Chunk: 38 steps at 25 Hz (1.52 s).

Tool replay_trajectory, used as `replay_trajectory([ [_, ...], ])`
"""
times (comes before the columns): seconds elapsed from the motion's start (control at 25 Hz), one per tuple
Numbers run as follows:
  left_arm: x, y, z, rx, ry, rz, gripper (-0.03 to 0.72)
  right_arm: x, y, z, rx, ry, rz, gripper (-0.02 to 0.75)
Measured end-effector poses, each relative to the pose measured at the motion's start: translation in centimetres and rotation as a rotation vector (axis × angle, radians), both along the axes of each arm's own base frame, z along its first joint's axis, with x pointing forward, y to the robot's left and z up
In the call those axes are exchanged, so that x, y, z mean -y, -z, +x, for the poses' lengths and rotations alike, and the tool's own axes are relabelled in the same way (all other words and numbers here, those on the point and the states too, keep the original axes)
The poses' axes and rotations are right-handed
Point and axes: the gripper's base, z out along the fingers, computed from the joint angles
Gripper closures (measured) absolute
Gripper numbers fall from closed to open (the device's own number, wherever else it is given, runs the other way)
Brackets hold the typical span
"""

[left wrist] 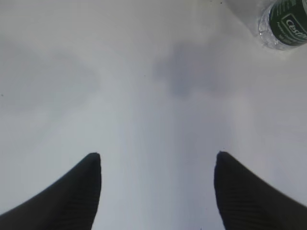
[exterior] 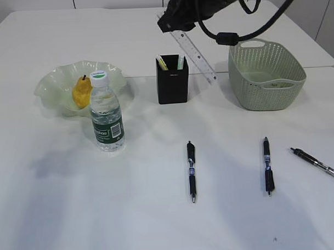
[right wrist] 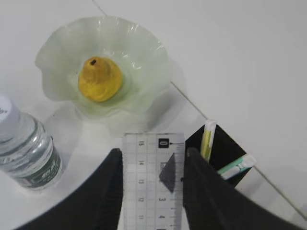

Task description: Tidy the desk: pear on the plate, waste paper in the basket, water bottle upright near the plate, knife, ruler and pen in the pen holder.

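My right gripper (right wrist: 153,151) is shut on the clear ruler (right wrist: 153,182). In the exterior view the gripper (exterior: 177,17) holds the ruler (exterior: 197,55) slanted in the air, above and right of the black pen holder (exterior: 172,83). Two slim items, one yellow, one green and white, stand in the holder (right wrist: 223,153); I cannot tell whether either is the knife. The pear (exterior: 81,94) lies on the plate (exterior: 53,85). The water bottle (exterior: 107,119) stands upright in front of it. My left gripper (left wrist: 157,155) is open over bare table. The waste paper is out of view.
The green basket (exterior: 267,77) stands at the right, its inside mostly hidden by its wall. Three black pens lie on the near table: one in the middle (exterior: 191,171), one to its right (exterior: 267,165), one at the right edge (exterior: 317,164).
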Motion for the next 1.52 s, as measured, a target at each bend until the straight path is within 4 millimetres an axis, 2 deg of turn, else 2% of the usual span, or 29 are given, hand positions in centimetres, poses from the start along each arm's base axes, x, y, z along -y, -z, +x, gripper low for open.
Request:
replay_trajectory([
  [0.44, 0.0, 0.0, 0.0, -0.002, 0.000, 0.000, 0.167, 0.2, -1.6, 1.6, 0.167, 0.155, 0.164, 0.458],
  [0.96, 0.0, 0.0, 0.0, -0.004, 0.000, 0.000, 0.167, -0.1, 3.2, 4.9, 0.113, 0.370, 0.391, 0.458],
  [1.28, 0.0, 0.0, 0.0, -0.004, 0.000, 0.000, 0.167, 0.1, 3.9, 6.1, 0.121, 0.453, 0.461, 0.458],
  [1.52, 0.0, 0.0, 0.0, -0.004, 0.000, 0.000, 0.168, -0.1, 3.3, 7.1, 0.155, 0.470, 0.508, 0.458],
])
